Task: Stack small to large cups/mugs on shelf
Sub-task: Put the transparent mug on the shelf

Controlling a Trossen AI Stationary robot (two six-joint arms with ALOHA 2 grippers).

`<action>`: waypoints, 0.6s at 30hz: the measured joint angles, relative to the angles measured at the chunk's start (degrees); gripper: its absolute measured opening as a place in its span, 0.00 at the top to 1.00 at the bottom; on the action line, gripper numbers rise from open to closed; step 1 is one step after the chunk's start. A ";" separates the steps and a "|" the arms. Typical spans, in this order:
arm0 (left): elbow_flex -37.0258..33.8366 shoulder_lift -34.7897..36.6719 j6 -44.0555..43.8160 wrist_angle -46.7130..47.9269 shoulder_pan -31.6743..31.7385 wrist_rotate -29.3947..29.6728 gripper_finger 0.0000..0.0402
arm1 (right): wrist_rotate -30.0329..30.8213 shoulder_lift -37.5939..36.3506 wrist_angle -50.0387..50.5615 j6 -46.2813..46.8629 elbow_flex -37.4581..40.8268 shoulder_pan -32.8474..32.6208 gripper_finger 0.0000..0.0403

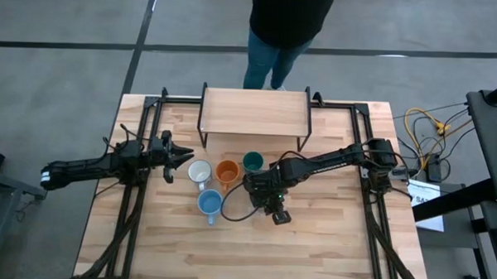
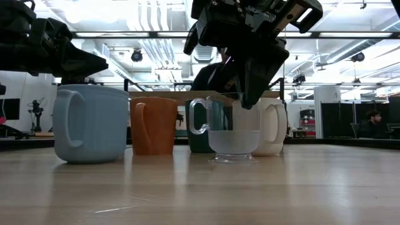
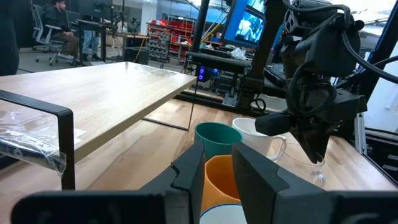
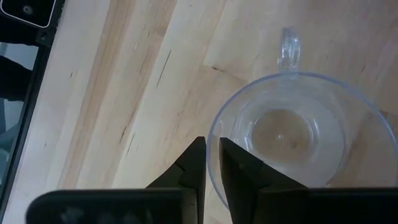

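Pinching the rim of the clear glass (image 4: 292, 134), the right tool (image 4: 211, 163) has one finger inside and one outside, jaws narrow on the wall. The glass stands on the worktop (image 1: 311, 241) beside the other cups, well short of the shelf (image 1: 254, 111). A clean lift probably needs a firm squeeze, then a straight rise. The left tool (image 1: 175, 156) waits part open near the white mug (image 1: 199, 172).
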State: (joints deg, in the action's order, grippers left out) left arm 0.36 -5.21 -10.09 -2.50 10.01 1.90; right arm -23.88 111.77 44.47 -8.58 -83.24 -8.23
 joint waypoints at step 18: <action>0.00 0.00 0.00 -0.01 0.01 0.01 0.83 | 6.01 0.00 0.42 -1.29 0.00 -0.13 0.91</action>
State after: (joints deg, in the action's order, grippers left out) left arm 0.36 -5.21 -10.09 -2.51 10.02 1.91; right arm -17.87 111.77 44.88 -9.87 -83.25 -8.36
